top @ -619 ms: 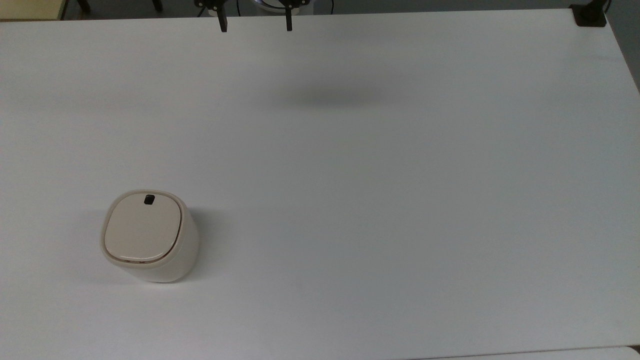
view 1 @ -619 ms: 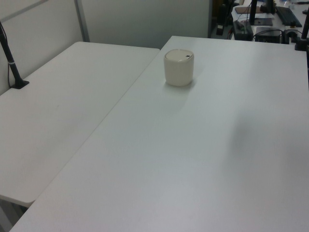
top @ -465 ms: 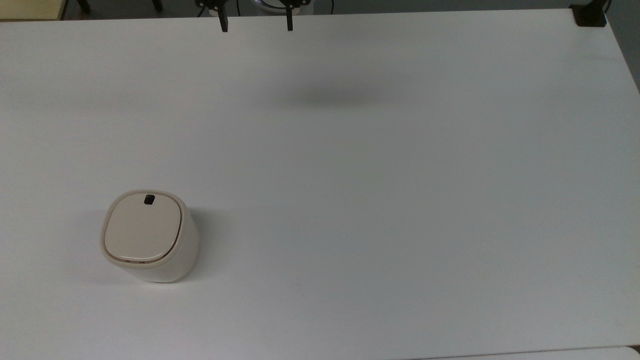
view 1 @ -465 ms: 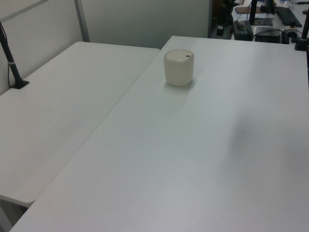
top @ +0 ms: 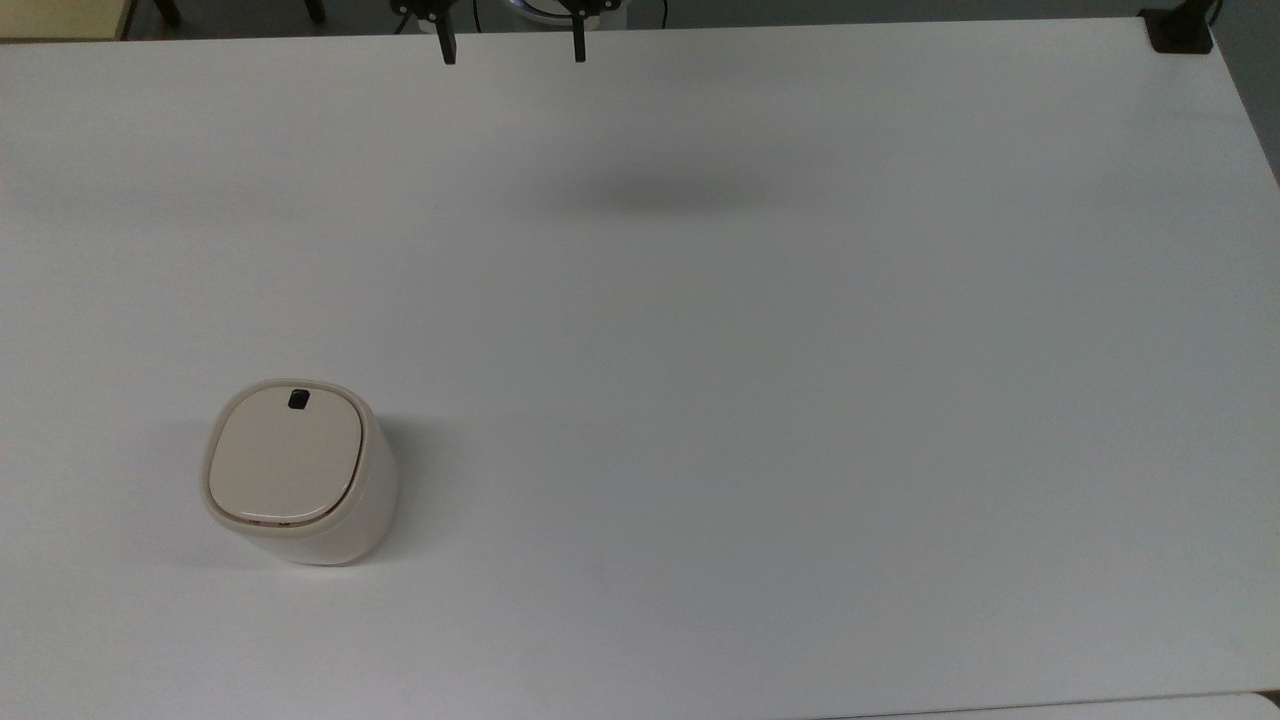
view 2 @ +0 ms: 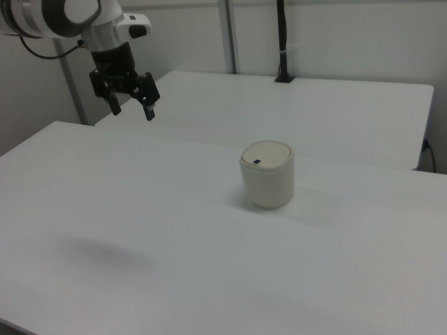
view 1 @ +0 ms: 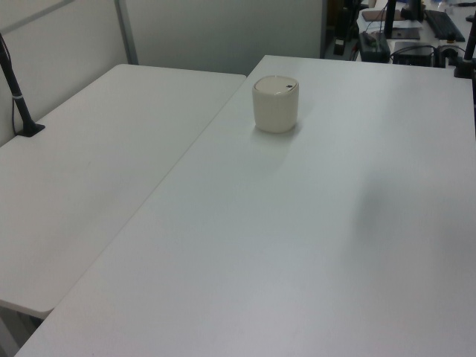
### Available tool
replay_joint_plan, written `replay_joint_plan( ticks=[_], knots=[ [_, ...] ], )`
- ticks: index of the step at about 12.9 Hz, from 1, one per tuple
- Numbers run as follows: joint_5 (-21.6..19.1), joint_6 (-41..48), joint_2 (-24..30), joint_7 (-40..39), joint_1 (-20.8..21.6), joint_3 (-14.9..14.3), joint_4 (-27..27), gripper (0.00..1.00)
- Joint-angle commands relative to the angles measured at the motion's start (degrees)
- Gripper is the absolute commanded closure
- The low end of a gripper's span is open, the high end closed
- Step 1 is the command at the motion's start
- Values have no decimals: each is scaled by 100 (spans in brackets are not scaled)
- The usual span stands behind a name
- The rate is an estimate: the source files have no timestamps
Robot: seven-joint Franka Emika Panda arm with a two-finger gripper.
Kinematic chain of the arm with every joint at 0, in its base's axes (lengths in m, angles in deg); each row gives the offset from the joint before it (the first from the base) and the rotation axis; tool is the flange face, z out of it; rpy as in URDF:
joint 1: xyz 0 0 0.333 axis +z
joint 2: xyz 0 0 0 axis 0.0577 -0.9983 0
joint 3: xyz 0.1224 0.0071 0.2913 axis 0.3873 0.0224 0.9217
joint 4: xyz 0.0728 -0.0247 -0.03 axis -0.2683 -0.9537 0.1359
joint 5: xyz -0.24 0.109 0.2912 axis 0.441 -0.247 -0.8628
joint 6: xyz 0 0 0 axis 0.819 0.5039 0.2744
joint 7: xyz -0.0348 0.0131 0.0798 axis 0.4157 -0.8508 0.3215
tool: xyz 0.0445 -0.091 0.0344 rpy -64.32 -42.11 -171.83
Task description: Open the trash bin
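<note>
White bench (top: pixel 760 400) in an office room with pale partition walls; a second white bench (view 1: pixel 82 171) abuts it along the left view's left side, with a black pole (view 1: pixel 16 93) clamped at its far edge. In the right view a black pole (view 2: pixel 281 42) likewise rises from the far bench. The claw (view 2: pixel 131 106), black, hangs from the white arm (view 2: pixel 63 15) high above the bench surface, pointing down, its two fingers (view 2: pixel 149 110) spread apart with nothing between them. In the top view the claw (top: pixel 512 50) sits at the upper edge of the frame, both fingertips visible and clearly separated; a soft shadow (top: pixel 670 195) lies on the bench below and to the top view's right of it.

The trash bin (top: pixel 300 475) stands upright on the bench, well apart from the claw: far below it and to the top view's left, and in the right view, the trash bin (view 2: pixel 267 174) is lower and to the right view's right of the claw. Its flat lid (top: pixel 283 462) is down, flush with the rim. The small black button (top: pixel 298 400) lies at the rim on the side of the lid facing the claw. In the left view the trash bin (view 1: pixel 275 104) appears near the bench's far left edge
</note>
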State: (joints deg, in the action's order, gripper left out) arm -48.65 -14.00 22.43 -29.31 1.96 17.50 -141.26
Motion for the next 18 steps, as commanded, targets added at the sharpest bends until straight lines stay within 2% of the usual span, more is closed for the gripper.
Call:
replay_joint_plan(
  ticks=[1,9,15,17,18],
  knots=[
    [-26,-32,180,-79,45,-51,-197,0],
    [-34,-49,180,-149,-8,-51,-189,0],
    [-26,-58,154,-1097,-113,-51,-189,0],
    [-26,-58,154,-1151,-227,-51,-162,0],
    [-26,-84,145,-1160,-263,-51,-154,3]
  ],
)
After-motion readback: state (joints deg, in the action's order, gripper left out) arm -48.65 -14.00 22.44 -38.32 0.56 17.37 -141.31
